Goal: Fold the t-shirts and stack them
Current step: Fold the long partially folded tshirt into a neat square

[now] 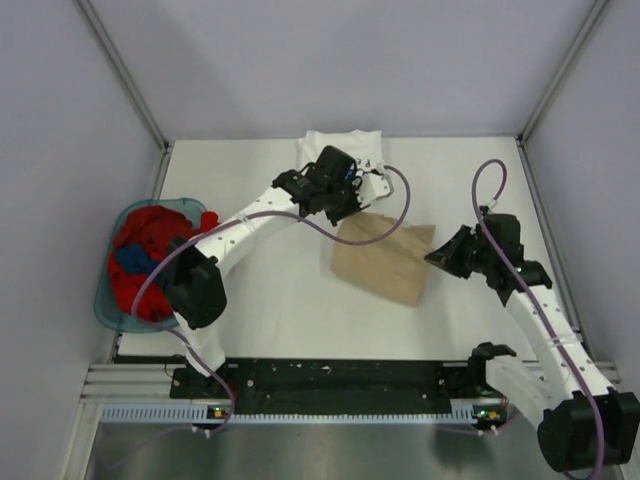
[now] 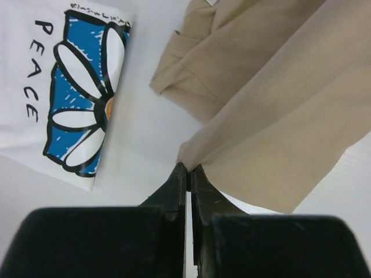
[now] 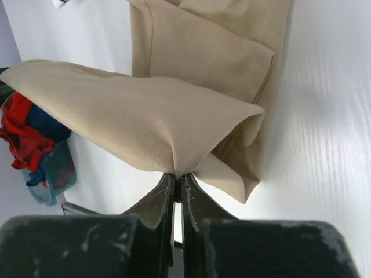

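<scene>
The tan t-shirt (image 1: 385, 260) lies partly folded in the middle of the table. My left gripper (image 1: 345, 210) is shut on its far left corner; the left wrist view shows the tan cloth (image 2: 272, 116) pinched at the tips of my left gripper (image 2: 189, 169). My right gripper (image 1: 437, 257) is shut on the shirt's right edge, with the tan fold (image 3: 151, 116) lifted above my right gripper (image 3: 178, 176). The white shirt with the blue daisy and "PEACE" (image 1: 340, 148) lies folded at the table's far edge, also in the left wrist view (image 2: 64, 87). Red and blue shirts (image 1: 150, 255) fill the basket.
The teal plastic basket (image 1: 108, 305) stands at the left edge of the table, also in the right wrist view (image 3: 49, 174). Grey walls and metal posts surround the white table (image 1: 270, 310). A black rail runs along the near edge.
</scene>
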`<state>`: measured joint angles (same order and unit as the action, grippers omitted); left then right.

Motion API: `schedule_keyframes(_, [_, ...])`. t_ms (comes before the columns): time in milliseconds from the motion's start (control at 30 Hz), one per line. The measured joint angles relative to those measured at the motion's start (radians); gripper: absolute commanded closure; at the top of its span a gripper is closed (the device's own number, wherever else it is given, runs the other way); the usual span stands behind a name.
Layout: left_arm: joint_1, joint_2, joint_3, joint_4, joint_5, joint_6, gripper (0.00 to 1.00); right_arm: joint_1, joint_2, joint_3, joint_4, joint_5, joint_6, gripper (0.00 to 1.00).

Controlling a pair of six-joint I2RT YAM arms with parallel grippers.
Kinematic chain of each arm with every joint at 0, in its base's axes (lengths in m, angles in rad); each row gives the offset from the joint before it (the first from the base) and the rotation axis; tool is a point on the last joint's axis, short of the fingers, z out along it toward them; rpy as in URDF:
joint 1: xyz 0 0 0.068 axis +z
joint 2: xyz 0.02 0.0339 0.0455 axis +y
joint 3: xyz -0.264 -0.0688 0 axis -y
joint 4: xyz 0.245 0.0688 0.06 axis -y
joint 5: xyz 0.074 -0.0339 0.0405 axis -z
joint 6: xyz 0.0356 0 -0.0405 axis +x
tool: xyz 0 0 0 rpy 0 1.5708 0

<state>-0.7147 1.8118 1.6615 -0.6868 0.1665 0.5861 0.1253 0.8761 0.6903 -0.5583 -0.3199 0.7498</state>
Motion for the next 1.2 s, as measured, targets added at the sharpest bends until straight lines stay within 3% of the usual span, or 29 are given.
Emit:
schedule_keyframes(633, [0.023, 0.308, 0.229, 0.12, -0.06, -0.061, 1.0, -0.11, 0.346, 0.058, 0.277, 0.011, -0.026, 1.0])
schedule_keyframes(900, [0.04, 0.459, 0.315, 0.164, -0.115, -0.091, 0.74, -0.111, 0.568, 0.138, 0.353, 0.052, -0.025, 0.64])
schedule_keyframes(1033, [0.053, 0.538, 0.392, 0.172, -0.171, -0.118, 0.5, -0.111, 0.688, 0.232, 0.363, 0.072, -0.059, 0.62])
schedule_keyframes(1200, [0.085, 0.6, 0.484, 0.178, -0.227, -0.164, 0.48, -0.111, 0.811, 0.393, 0.357, 0.111, -0.138, 0.62])
